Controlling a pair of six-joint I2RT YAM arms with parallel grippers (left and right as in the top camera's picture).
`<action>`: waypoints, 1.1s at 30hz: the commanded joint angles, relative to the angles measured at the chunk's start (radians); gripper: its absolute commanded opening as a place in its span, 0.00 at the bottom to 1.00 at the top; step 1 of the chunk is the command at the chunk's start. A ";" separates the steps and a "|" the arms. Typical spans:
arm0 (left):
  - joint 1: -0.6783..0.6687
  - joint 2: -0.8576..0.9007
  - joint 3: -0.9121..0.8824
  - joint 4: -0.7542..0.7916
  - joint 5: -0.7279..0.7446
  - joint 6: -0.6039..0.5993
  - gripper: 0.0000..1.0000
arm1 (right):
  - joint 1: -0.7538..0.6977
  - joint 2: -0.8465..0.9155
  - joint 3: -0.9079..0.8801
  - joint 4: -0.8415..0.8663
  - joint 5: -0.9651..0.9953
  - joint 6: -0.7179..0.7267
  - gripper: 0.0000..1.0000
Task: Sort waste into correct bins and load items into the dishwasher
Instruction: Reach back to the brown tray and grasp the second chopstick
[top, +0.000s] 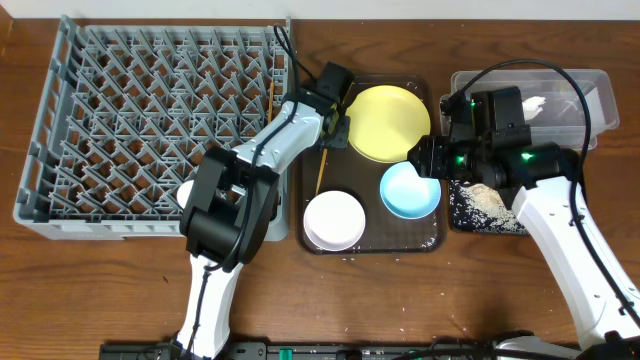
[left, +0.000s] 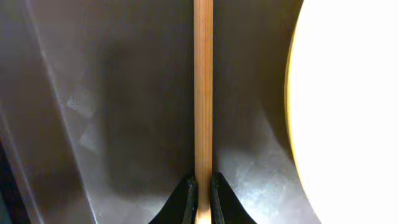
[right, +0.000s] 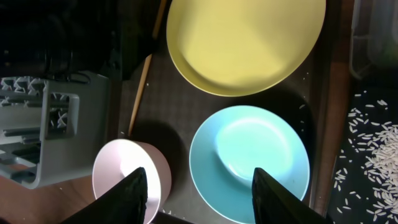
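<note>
1. Your left end effector (left: 200, 199) is pressed tight, pinching the chopstick (left: 203, 93).
2. The stick runs straight ahead from it.
3. The dish rack (top: 45, 130) is on the side away from the yellow plate (left: 348, 93).

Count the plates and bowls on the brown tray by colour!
Yellow plate: 1
Blue bowl: 1
White bowl: 1
Total: 3
</note>
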 joint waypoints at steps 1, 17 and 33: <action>0.016 -0.023 0.024 -0.032 0.028 0.006 0.09 | -0.002 -0.009 0.010 -0.004 -0.011 -0.018 0.52; 0.051 -0.436 0.020 -0.259 -0.269 0.061 0.11 | -0.002 -0.009 0.010 -0.004 -0.011 -0.018 0.51; 0.001 -0.348 -0.022 -0.136 -0.105 0.063 0.35 | -0.002 -0.009 0.010 -0.008 -0.011 -0.018 0.51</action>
